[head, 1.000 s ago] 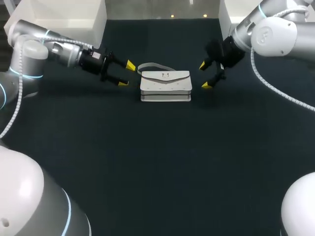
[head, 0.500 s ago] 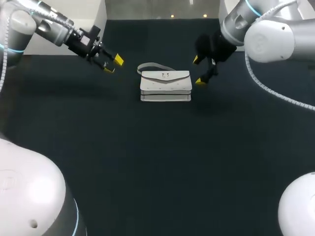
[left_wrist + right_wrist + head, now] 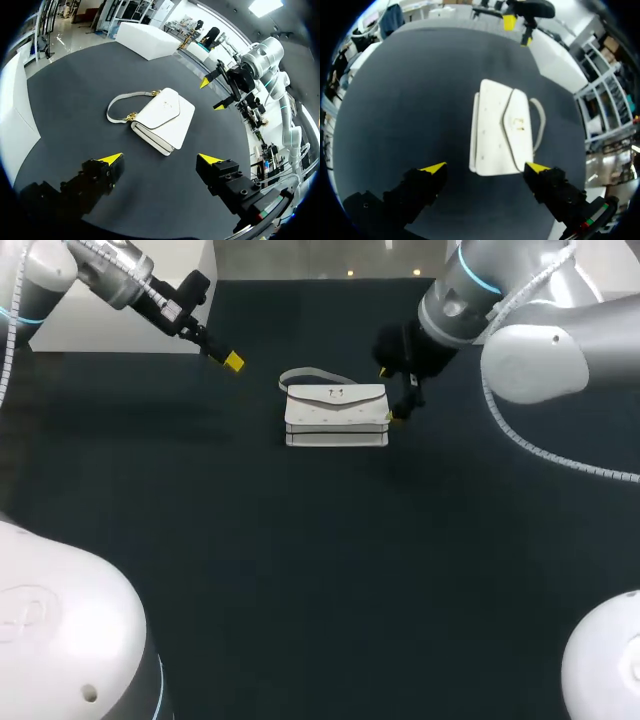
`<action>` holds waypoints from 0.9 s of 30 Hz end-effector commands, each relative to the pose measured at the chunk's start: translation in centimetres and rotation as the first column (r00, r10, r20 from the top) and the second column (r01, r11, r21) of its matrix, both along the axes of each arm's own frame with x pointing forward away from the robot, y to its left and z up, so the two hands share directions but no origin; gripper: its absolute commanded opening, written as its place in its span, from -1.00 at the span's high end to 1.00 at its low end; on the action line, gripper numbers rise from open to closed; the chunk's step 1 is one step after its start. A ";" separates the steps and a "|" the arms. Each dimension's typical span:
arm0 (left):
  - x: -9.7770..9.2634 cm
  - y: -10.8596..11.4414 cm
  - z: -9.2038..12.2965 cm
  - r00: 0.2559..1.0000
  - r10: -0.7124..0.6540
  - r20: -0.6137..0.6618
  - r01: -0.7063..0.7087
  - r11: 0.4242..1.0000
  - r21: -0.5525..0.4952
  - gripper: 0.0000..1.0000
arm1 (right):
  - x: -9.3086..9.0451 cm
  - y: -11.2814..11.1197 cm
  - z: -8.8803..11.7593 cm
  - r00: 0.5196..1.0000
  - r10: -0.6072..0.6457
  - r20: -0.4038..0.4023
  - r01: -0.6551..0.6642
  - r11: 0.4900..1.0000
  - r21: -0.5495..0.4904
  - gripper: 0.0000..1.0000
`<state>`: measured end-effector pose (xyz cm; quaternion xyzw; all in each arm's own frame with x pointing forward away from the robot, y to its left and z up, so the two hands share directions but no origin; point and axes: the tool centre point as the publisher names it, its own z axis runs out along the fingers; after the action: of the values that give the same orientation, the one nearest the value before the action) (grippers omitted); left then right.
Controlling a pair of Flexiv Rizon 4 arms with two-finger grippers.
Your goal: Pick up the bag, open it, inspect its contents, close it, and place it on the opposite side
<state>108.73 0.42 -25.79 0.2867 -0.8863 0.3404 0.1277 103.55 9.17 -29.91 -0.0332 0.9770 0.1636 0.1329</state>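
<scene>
Nothing on the desk can be read: no text, number or sign. The only mark is a small metal emblem on the flap of the white bag, just ahead of the right hand, and it is too small to make out as letters
</scene>
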 end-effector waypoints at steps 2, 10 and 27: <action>-0.3 -1.0 0.6 0.985 0.013 0.170 -0.032 0.993 0.113 -1.00 | -0.4 0.4 -0.6 0.998 -0.031 0.059 0.031 0.999 -0.013 -1.00; -0.1 -2.2 0.8 0.953 -0.095 0.286 0.044 0.983 0.179 -1.00 | -0.9 0.9 -1.1 0.991 -0.054 0.126 0.067 0.992 -0.103 -1.00; 0.1 -2.7 0.7 0.944 -0.114 0.310 0.032 0.966 0.257 -1.00 | -1.2 1.5 -1.6 0.985 -0.069 0.156 0.094 0.983 -0.157 -1.00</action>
<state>109.17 -2.21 -25.10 0.2055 -0.9417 0.2641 -0.0342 102.42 10.67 -31.50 -0.0167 0.9754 0.0749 0.2069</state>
